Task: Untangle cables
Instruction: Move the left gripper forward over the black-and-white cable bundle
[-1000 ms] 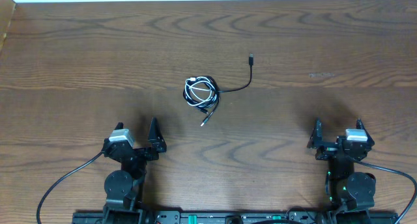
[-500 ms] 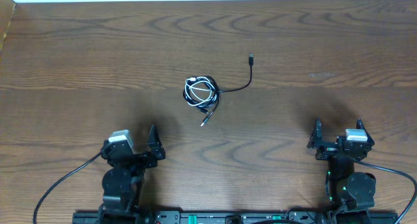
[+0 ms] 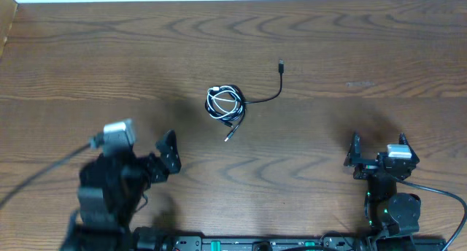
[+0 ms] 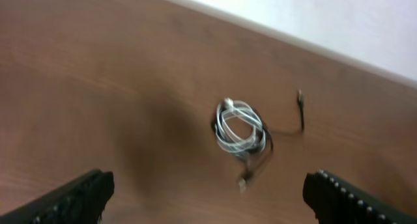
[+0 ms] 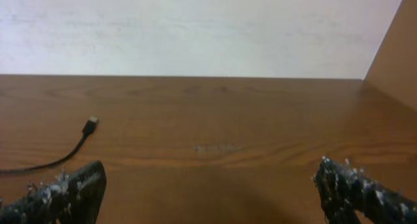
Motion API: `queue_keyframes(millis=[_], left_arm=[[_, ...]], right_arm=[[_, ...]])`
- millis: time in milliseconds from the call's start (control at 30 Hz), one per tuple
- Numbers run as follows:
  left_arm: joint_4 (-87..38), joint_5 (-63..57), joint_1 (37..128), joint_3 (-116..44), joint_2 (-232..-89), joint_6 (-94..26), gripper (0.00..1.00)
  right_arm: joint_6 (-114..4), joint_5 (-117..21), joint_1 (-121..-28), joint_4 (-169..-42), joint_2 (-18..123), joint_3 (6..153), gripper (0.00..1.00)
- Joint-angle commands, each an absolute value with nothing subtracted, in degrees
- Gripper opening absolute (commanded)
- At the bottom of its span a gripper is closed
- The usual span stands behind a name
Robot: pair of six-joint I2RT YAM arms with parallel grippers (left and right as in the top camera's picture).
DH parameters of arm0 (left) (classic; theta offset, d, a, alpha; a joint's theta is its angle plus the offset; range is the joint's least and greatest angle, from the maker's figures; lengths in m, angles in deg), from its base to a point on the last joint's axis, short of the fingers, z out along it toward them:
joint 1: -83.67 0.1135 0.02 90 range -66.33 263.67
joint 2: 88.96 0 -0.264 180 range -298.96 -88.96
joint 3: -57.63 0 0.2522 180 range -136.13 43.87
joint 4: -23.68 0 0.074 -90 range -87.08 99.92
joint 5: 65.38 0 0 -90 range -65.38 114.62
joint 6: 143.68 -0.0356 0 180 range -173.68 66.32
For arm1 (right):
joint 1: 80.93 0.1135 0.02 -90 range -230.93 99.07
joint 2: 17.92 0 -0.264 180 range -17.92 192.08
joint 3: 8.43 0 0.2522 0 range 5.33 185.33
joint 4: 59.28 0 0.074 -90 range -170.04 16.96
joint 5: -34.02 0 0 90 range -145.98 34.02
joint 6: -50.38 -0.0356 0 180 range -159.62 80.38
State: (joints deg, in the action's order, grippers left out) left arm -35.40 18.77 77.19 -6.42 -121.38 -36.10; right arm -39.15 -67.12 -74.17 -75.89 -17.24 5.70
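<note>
Finds the cables [image 3: 225, 103] wound into 1 tight bundle near the middle of the table [image 3: 379, 39], with white loops laced through black ones. Notes 1 black tail curving away toward the far right and ending in a small plug [image 3: 281, 63], plus 1 shorter end [image 3: 230, 134] poking out toward the near edge.

Shows the left gripper [image 4: 208, 188] with jaws spread wide, holding nothing, poised above the table and aimed at the bundle, well apart from it. Shows the right gripper [image 3: 379, 150] likewise spread wide and empty, low at the near right, with only the plug tail in its wrist view.

Judges the untangling not yet begun.

Risks closing on the whole knot instead of 1 strand, thereby only dragging the bundle across the wood. Risks pulling a tail hard with nothing pinning the rest, cinching the loops tighter. Risks pinching too shallowly on so thin a cord and slipping off. Risks missing the mark outright, given the blur in the left wrist view. Probably calls for 1 gripper anchoring and the other drawing out a single end.
</note>
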Motion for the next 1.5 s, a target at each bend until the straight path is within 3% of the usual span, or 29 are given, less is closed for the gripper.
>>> queue_keyframes(millis=[0, 233, 600, 633, 667, 700, 967, 1067, 1167, 1467], left_arm=[[-43.7, 12.6, 77.0, -18.1, -133.1, -36.0, 0.99], [-61.7, 6.4, 77.0, -35.6, -154.5, -36.0, 0.99], [-56.9, 1.9, 77.0, -36.1, -171.4, -36.0, 0.99], [-55.8, 1.8, 77.0, -36.0, -172.8, -35.8, 0.88], [-55.2, 1.6, 77.0, -36.0, -174.1, -35.2, 0.34], [-54.9, 1.4, 77.0, -36.0, -175.4, -33.4, 0.08], [-49.4, 1.2, 77.0, -36.0, -184.7, -26.8, 0.1], [-46.4, 1.2, 77.0, -36.0, -187.5, -24.7, 0.47], [-43.4, 1.2, 76.9, -36.0, -189.9, -22.3, 0.67], [-36.1, 1.3, 74.5, -36.0, -195.3, -18.9, 0.75]], right_arm=[[-39.4, -67.2, -74.5, -76.1, -17.6, 5.7, 0.99], [-39.4, -67.2, -74.5, -76.1, -17.6, 5.7, 0.99], [-39.4, -67.2, -74.5, -76.1, -17.6, 5.7, 0.99], [-39.4, -67.2, -74.5, -76.1, -17.6, 5.7, 0.99], [-39.4, -67.2, -74.5, -76.1, -17.6, 5.7, 0.99], [-39.4, -67.2, -74.5, -76.1, -17.6, 5.7, 0.99], [-39.4, -67.2, -74.5, -76.1, -17.6, 5.7, 0.99], [-39.4, -67.2, -74.5, -76.1, -17.6, 5.7, 0.99], [-39.4, -67.2, -74.5, -76.1, -17.6, 5.7, 0.99], [-39.4, -67.2, -74.5, -76.1, -17.6, 5.7, 0.99]])
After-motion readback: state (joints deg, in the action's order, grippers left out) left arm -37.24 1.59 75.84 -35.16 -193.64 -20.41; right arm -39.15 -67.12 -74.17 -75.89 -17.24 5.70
